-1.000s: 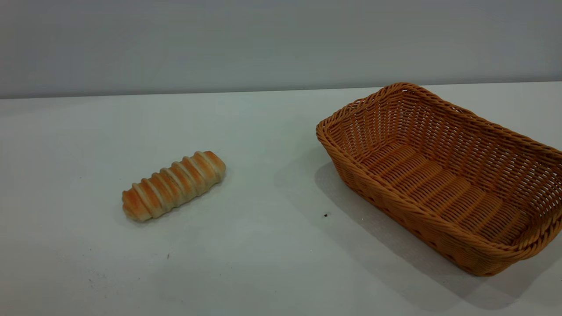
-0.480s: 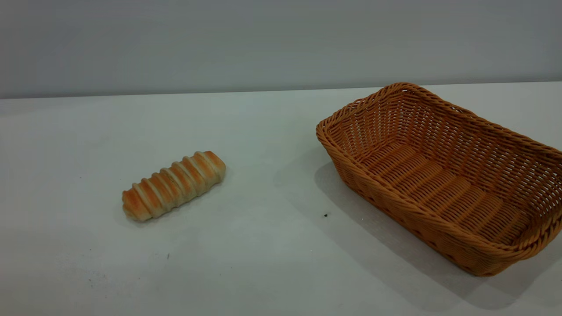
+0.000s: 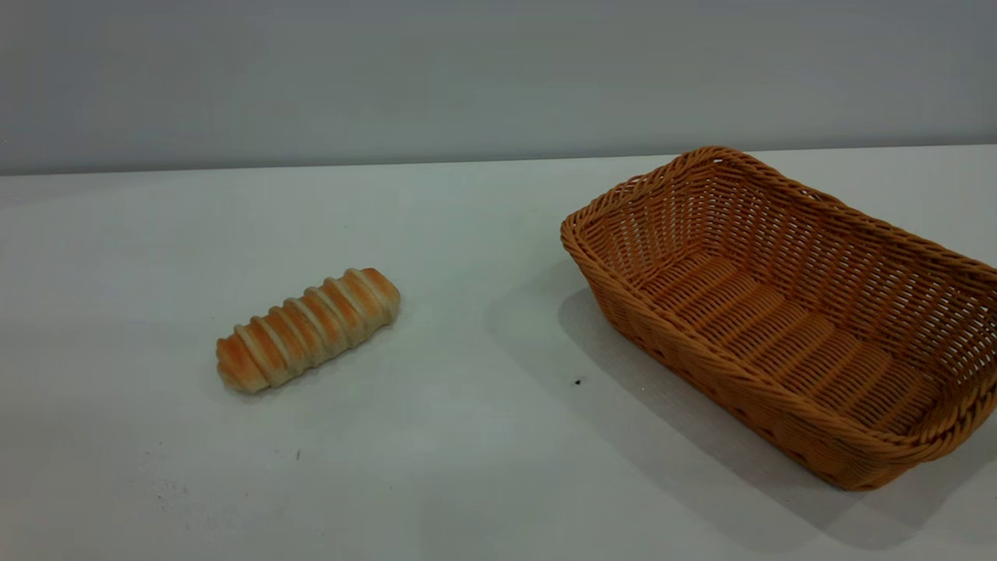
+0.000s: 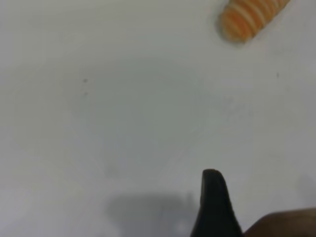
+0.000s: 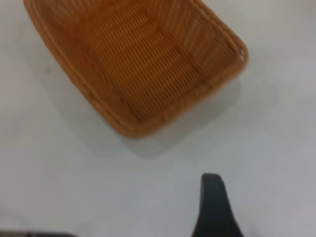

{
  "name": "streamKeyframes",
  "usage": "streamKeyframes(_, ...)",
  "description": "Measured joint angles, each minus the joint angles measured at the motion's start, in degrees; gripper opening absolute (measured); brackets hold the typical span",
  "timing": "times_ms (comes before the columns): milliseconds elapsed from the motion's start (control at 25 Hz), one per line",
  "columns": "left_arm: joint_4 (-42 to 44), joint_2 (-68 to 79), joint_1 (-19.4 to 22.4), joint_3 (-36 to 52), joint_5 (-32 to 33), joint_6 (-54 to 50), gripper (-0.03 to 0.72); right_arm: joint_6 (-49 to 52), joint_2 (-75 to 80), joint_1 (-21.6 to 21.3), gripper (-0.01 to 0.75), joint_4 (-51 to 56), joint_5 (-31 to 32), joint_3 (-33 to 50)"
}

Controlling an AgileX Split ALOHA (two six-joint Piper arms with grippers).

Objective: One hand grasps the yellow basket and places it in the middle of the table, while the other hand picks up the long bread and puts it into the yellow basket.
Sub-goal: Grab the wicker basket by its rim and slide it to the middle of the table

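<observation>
Table (image 3: 483, 467): wide white top, few dark specks, grey wall (image 3: 467, 78) behind. One yellow basket (image 3: 787, 312) seen at right side of table, upright, nothing inside. One long bread (image 3: 308, 329) laid at left on table, well apart from basket. Left gripper (image 4: 215, 207) above bare table near bread end, nothing held; spread cannot be told. Right gripper (image 5: 213, 205) above table beside basket, nothing touched; spread cannot be told

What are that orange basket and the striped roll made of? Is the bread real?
The yellow basket looks like woven wicker or plastic rattan, with a braided rim. The long bread has a smooth, evenly banded crust; real or foam, I cannot tell.
</observation>
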Motion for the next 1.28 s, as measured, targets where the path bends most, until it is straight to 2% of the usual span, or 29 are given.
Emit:
streamKeyframes(240,-1.0,9.4,0.0,-0.1,-7.7,-1.0,0.563,5.1,16.8,0.0,0.557,0.0,-11.8,0.0)
streamKeyframes(440,-6.0,13.7,0.0,-0.1,-9.2,-0.5,0.563,8.8,30.6,0.0,0.557,-0.1,-18.8,-1.2)
streamKeyframes(760,-7.5,12.0,0.0,-0.1,-9.2,1.9,0.563,18.7,47.7,0.0,0.557,-5.8,-21.5,-7.8)
streamKeyframes(1000,-7.5,11.0,0.0,-0.1,-9.2,2.1,0.563,27.1,57.0,-0.3,0.557,-7.2,-21.9,-9.3)
streamKeyframes(1160,-7.5,11.0,0.0,-0.1,-9.2,2.1,0.563,31.7,60.5,-3.0,0.557,-7.0,-22.3,-9.4)
streamKeyframes(1280,-7.5,11.0,0.0,-0.1,-9.2,2.1,0.563,32.4,61.7,-4.8,0.557,-4.6,-25.3,-9.5)
